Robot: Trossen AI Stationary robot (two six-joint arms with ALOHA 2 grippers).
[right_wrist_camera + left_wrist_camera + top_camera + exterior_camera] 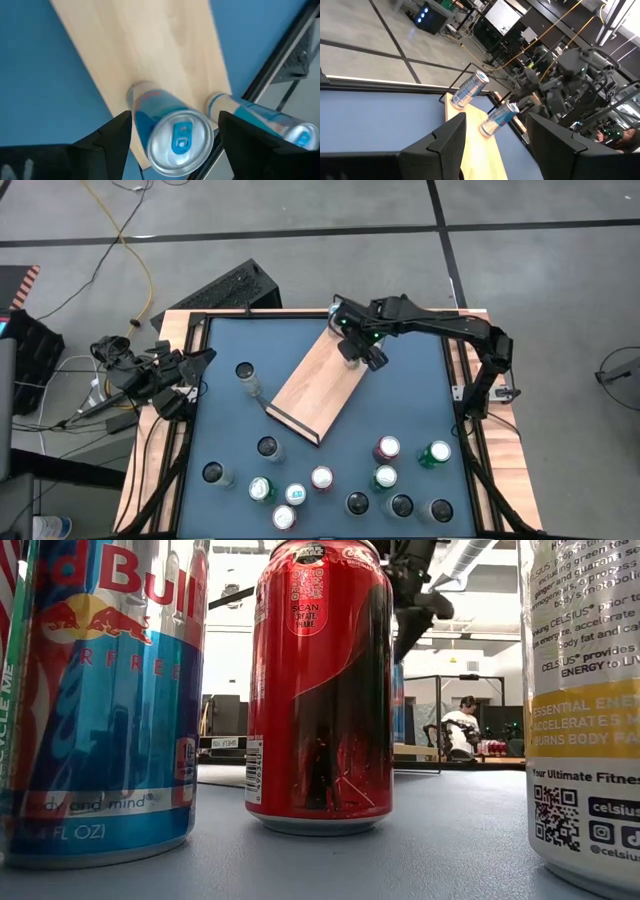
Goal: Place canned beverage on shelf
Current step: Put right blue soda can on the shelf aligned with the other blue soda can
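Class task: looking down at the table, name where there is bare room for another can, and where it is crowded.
Most of the shelf is bare, from the can under the right gripper down to its dark lip. Blue tabletop right of the shelf is free too. The near edge is crowded with cans.

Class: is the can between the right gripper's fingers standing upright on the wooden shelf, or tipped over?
Upright: the can stands base-down on the shelf, lid facing the right wrist camera.

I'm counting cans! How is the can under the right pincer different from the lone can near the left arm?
The can under the right pincer stands on the wooden shelf; the lone can, on the blue tabletop. Open fingers flank the first; nothing surrounds the lone can. Both upright.
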